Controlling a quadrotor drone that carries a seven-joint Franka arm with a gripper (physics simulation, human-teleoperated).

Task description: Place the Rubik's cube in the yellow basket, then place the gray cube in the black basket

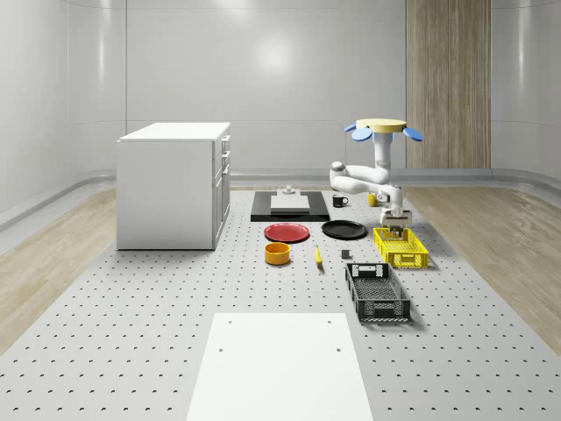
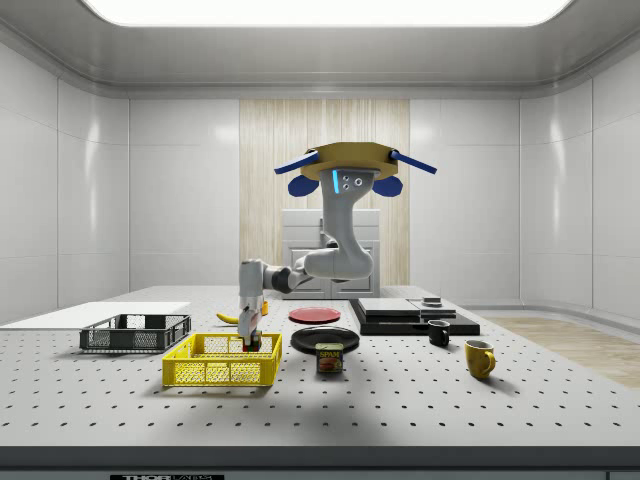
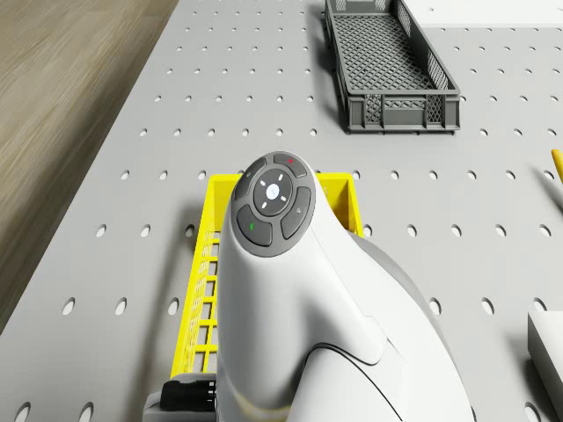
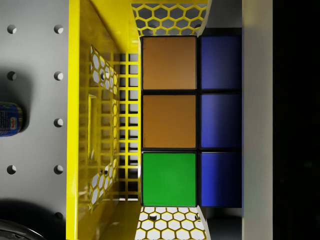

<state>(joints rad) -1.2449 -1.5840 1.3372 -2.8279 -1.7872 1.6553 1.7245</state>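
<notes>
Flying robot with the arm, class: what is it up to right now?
The quadrotor drone hovers above the perforated table, its white arm reaching down into the yellow plastic basket. The gripper is shut on the multicoloured Rubik's cube, held low inside that basket, not yet released. The black mesh basket holds nothing yet.
</notes>
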